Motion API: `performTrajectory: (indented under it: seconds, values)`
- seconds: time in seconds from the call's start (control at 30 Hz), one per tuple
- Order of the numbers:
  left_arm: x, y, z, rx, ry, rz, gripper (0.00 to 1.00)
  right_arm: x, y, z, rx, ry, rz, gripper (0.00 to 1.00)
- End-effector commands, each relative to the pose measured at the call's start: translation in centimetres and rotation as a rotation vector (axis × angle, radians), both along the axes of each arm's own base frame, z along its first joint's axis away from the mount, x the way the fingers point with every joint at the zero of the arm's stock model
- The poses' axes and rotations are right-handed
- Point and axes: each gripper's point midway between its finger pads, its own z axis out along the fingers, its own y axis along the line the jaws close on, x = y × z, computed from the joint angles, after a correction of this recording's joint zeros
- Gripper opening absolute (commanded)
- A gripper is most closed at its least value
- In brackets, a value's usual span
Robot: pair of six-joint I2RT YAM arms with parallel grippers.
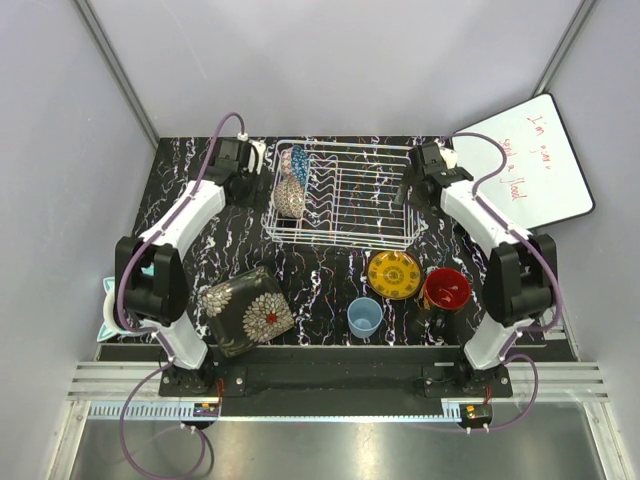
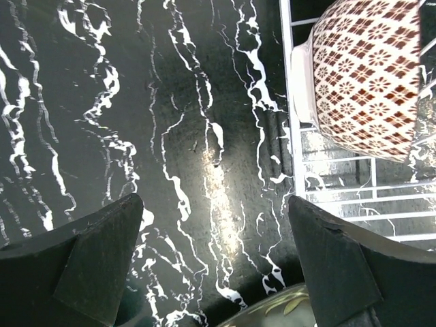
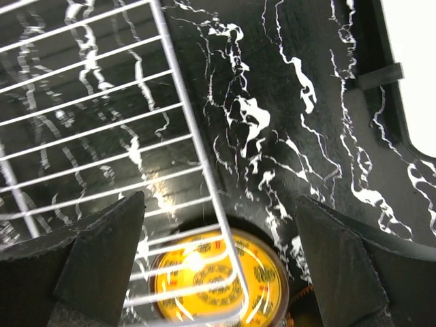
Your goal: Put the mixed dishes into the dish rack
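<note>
Left fingers point(image 2: 102, 262): two black pads in the bottom corners of the left wrist view. They are spread wide and hold nothing, with only bare surface between them.
Right fingers point(image 3: 340, 272): also spread wide and empty. They hang over the rack's edge wire, with the yellow plate below.
Surface point(image 1: 330, 280): black marble-look top with white veins.
Dish rack point(image 1: 350, 200): rectangular white-silver wire basket with upright tines, upper centre of the top view. One arm tip stands at each of its upper corners.
Beige bowl with brown lattice pattern point(image 2: 368, 75): on edge inside the rack's left end, filling the upper right of the left wrist view.
Blue patterned bowl point(image 1: 298, 160): also on edge in the rack, just above the beige one in the top view.
Dark square floral plate point(image 1: 245, 310): flat on the surface, lower left, just beside the left arm's lower link.
Yellow patterned round plate point(image 1: 393, 274): flat, just below the rack's lower right corner. In the right wrist view it is blurred and crossed by the rack wires.
Light blue cup point(image 1: 364, 317): upright, mouth up, lower centre, near the yellow plate.
Dark mug with red interior point(image 1: 446, 290): upright, just right of the yellow plate and close to the right arm.
White board with red writing point(image 1: 540, 160): tilted at the upper right, beyond the right arm.
</note>
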Motion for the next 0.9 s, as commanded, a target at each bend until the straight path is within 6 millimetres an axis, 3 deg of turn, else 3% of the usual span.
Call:
performTrajectory:
  seconds: [0.0,0.23,0.43,0.53,0.7,0.8,0.87]
  values:
    - [0.5,-1.1,-2.7,-0.032,0.042,-0.015,0.92,2.8,0.0,-0.1,0.012,-0.029,-0.018,1.00]
    - [0.9,-1.4,-4.6,-0.029,0.070,-0.028,0.91,6.4,1.9,-0.2,0.072,-0.040,0.019,1.00]
    - [-0.4,-0.8,-5.8,-0.012,0.092,-0.027,0.91,8.4,4.0,-1.5,0.134,-0.008,0.074,1.00]
    - [-0.8,-0.3,-5.3,0.006,0.078,-0.026,0.91,8.9,5.0,-1.7,0.170,0.004,0.100,1.00]
    - [-1.0,1.1,-4.1,0.023,0.048,-0.012,0.91,9.2,4.4,-1.9,0.125,0.004,0.113,1.00]
    - [-0.6,2.7,-2.5,0.015,0.019,0.017,0.91,9.4,4.2,-1.1,0.110,-0.015,0.120,1.00]
    - [-0.4,3.9,-1.3,-0.004,0.004,0.046,0.91,9.6,5.1,-1.2,0.147,-0.010,0.146,1.00]
